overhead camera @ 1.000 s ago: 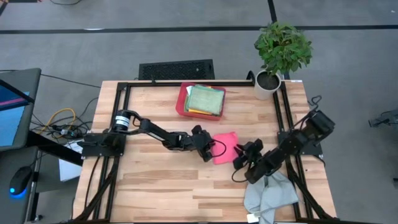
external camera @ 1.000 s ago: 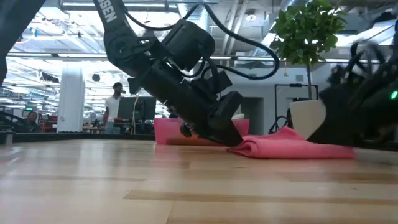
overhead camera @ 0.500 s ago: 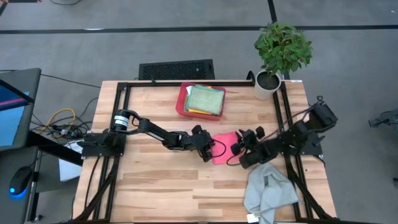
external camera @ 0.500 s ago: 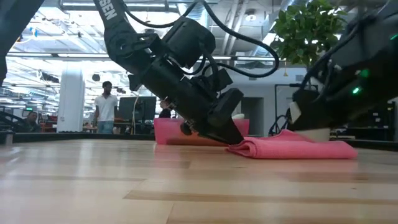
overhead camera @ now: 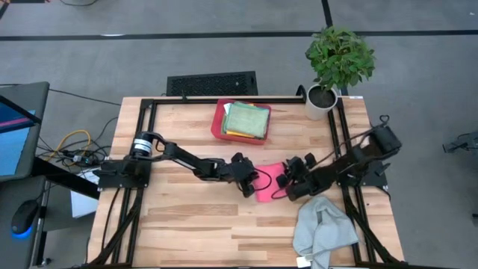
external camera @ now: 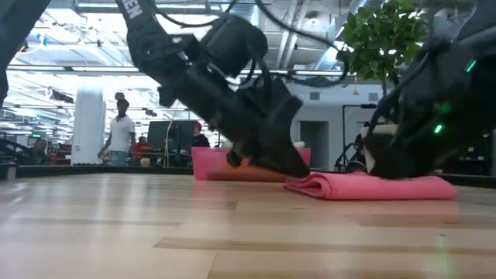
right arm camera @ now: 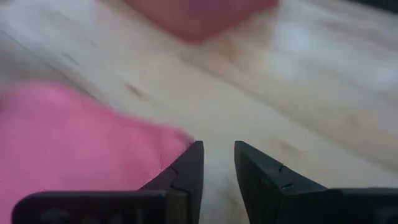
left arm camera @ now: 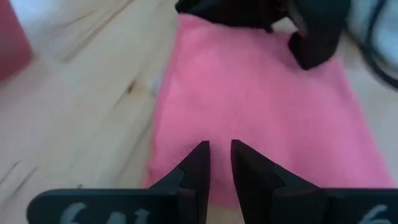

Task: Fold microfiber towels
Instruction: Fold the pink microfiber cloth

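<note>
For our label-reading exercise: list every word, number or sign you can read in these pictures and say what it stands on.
"EN": white letters, the end of a cut-off word, on the left arm in the low view.
Pale marks on the left gripper body in its wrist view: too blurred to read.
Nothing else is legible.
</note>
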Controlling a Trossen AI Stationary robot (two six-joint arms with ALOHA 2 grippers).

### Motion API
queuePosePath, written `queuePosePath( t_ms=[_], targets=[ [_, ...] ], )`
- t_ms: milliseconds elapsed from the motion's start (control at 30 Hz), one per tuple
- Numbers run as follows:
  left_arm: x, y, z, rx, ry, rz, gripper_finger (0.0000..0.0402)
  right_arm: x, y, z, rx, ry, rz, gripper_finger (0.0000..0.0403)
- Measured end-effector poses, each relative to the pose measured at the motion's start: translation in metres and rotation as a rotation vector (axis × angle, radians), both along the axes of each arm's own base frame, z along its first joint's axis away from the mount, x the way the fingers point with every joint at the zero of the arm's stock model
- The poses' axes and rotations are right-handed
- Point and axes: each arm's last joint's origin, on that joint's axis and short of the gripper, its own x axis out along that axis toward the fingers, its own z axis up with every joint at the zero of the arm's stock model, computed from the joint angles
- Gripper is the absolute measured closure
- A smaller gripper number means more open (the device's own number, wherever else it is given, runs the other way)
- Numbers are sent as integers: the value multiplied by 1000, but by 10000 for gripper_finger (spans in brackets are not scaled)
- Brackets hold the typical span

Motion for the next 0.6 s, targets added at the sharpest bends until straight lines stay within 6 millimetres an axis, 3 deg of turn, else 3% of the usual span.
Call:
queuePosePath(
  t_ms=[200,300,433,600],
  targets=[
    [-2,-9,37,-16,-103,-27,345,-8,13,47,59,-79,126,287],
    [-3,-11,50,-10,-157,-38,345,-13,24,61,107,-137,198,283],
    [-1,-6,50,34,-165,-17,339,-20,41,58,129,-150,263,271],
    [4,7,30,-5,-144,-52,323,-25,65,36,119,-181,288,265]
  ],
)
